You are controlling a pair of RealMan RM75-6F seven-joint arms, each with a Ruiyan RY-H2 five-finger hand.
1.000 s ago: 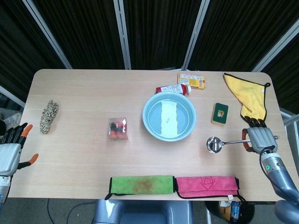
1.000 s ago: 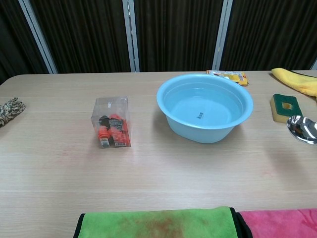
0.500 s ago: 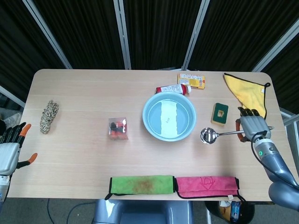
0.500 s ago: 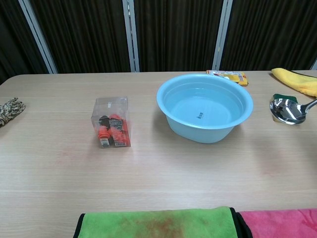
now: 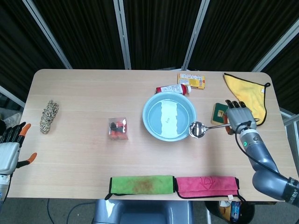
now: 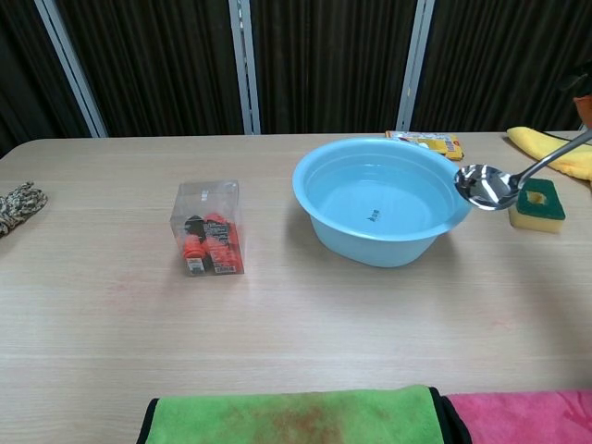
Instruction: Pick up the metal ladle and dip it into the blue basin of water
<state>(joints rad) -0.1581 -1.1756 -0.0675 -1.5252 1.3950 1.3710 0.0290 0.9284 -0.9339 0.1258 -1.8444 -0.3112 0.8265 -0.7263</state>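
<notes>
My right hand [image 5: 238, 118] grips the handle of the metal ladle [image 5: 198, 129] at the table's right side. The ladle is in the air, its bowl [image 6: 487, 185] level with the right rim of the blue basin [image 5: 169, 116], just outside it. In the chest view the handle runs up to the right edge and the hand itself is cut off. Water fills the blue basin [image 6: 382, 199] at the table's centre. My left hand [image 5: 10, 149] hangs off the left table edge, fingers spread, holding nothing.
A green-yellow sponge [image 5: 218, 113] lies under the ladle's handle, a yellow cloth [image 5: 246, 95] behind it. A tube [image 5: 172, 88] and a packet [image 5: 191, 80] sit behind the basin. A clear box [image 5: 118, 128] and rope [image 5: 48, 115] lie left. Green [image 5: 141, 184] and pink [image 5: 206, 185] towels line the front edge.
My right hand has lifted the ladle and carried it left and away from the front edge, from beside the sponge to the basin's right rim. The left hand has stayed put.
</notes>
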